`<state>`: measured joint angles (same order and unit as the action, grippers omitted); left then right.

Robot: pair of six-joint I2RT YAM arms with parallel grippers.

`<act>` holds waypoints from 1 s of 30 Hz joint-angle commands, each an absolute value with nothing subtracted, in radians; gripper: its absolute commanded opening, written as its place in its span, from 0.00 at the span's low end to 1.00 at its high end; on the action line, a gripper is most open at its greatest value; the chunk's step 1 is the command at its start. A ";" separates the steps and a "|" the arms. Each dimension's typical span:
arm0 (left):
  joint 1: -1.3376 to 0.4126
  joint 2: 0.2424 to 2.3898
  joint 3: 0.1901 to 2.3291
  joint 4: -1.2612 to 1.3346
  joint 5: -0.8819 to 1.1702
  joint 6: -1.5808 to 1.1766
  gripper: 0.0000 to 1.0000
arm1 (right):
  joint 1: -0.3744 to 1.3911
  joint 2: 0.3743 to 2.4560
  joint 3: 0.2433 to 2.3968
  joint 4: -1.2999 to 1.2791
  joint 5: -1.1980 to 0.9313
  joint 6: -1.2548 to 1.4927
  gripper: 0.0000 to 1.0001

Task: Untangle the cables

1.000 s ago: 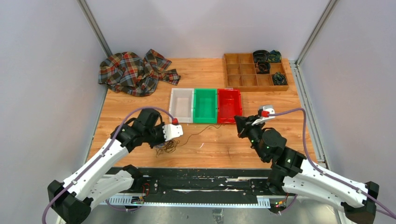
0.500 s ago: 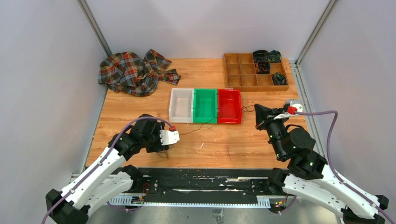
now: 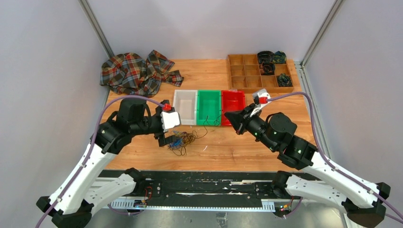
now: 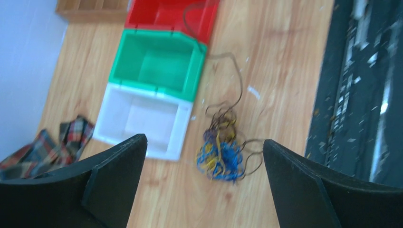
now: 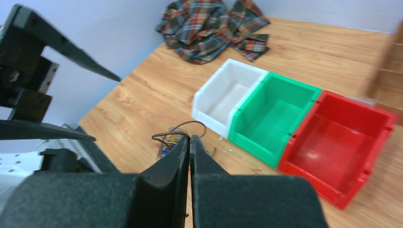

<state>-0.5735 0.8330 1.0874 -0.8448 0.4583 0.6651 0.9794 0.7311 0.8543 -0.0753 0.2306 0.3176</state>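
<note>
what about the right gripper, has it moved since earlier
Yes, the right gripper went left, from the near-right corner of the red bin to its near-left corner.

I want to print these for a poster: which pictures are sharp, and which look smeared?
Top view: sharp and evenly lit, the tangle of blue, yellow and dark cables crisp on the wooden table. Left wrist view: soft, that tangle's strands smeared. Right wrist view: the wooden compartment tray at the right edge is blurred; the red plastic bin reads clearer.
</note>
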 commanded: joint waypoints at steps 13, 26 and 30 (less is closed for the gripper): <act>-0.688 0.931 1.079 -0.446 0.611 0.570 0.96 | 0.969 0.864 0.967 0.148 -0.135 0.486 0.01; -0.761 0.921 1.077 -0.493 0.576 0.541 0.07 | 0.969 0.924 0.979 0.257 -0.164 0.540 0.01; -0.761 0.892 1.119 -0.483 0.496 0.512 0.01 | 0.970 0.872 0.908 0.264 -0.077 0.527 0.33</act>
